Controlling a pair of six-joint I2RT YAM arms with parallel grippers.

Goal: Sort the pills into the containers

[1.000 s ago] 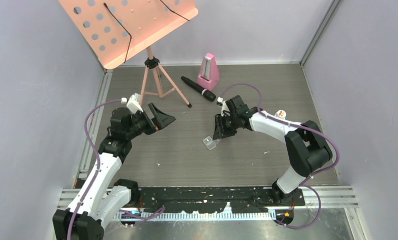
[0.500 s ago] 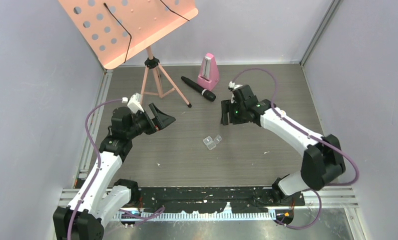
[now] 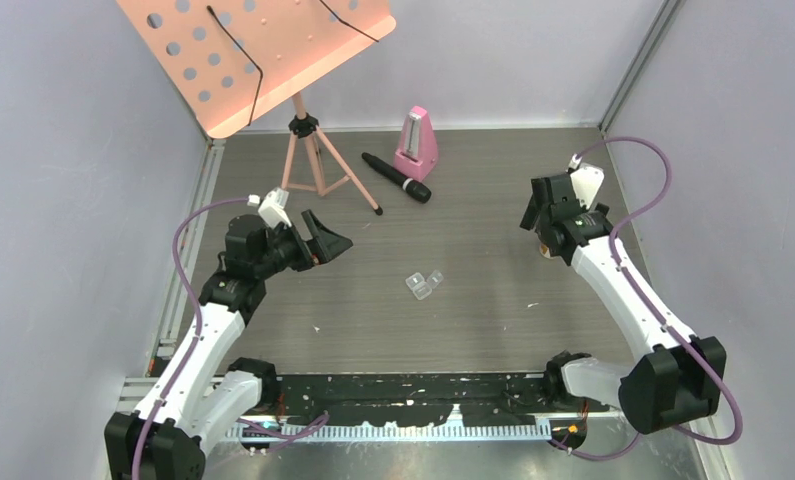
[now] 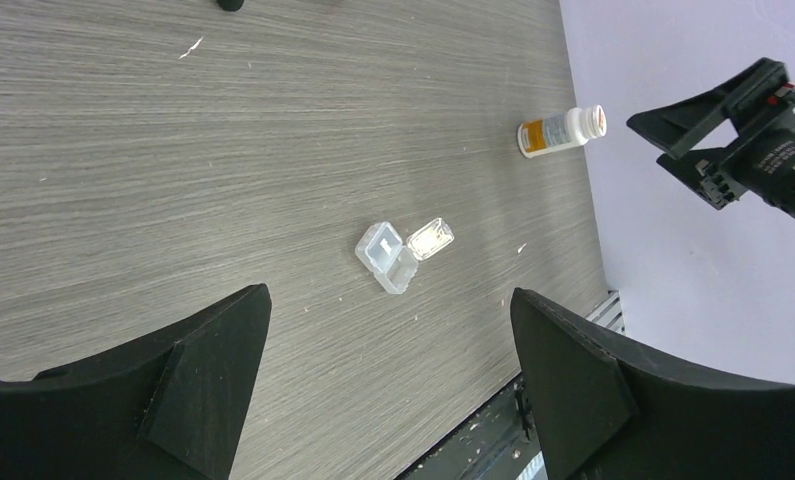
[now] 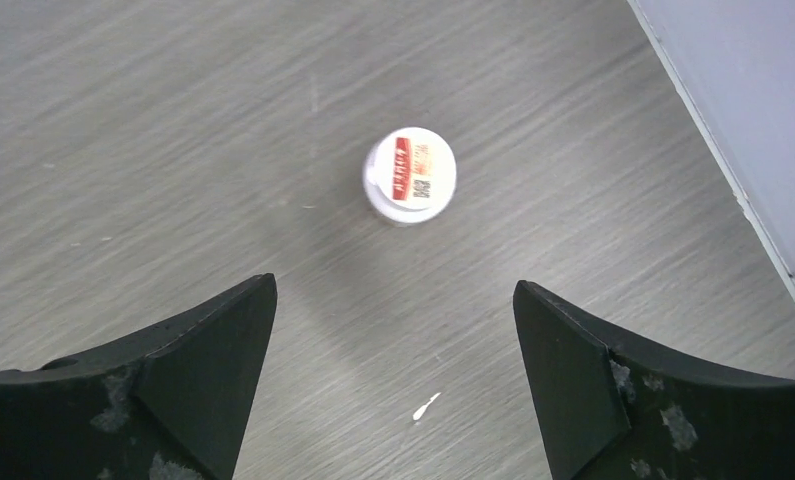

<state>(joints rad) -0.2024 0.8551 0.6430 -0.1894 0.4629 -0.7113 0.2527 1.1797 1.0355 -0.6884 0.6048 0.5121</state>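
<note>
Clear plastic pill box [image 4: 398,255]: two small square compartments joined side by side. It lies on the bare table near its middle, between the two arms, and neither gripper touches it.
Pills: too small to make out in any view, so whether any lie in the compartments cannot be told.
Left gripper [image 4: 388,293]: fingers spread wide with nothing between them. It hangs above the table to the left of the pill box, well apart from it. Its wrist camera frames the pill box in the gap between the fingers.
Right gripper [image 5: 393,283]: fingers spread wide and empty. It is raised over the right side of the table, well apart from the pill box, and looks down at the bottle.
Bottle [image 5: 410,177]: white cap and orange label. It stands upright near the right wall and touches nothing.
Table [image 3: 473,320]: grey wood-grain surface with a few white flecks scattered on it.
Microphone [image 3: 396,177]: black, lying at the far side of the table.
Metronome [image 3: 417,143]: pink, standing just beside the microphone's near end.
Music stand [image 3: 258,50]: salmon-coloured perforated desk on a tripod in the far left corner.
</note>
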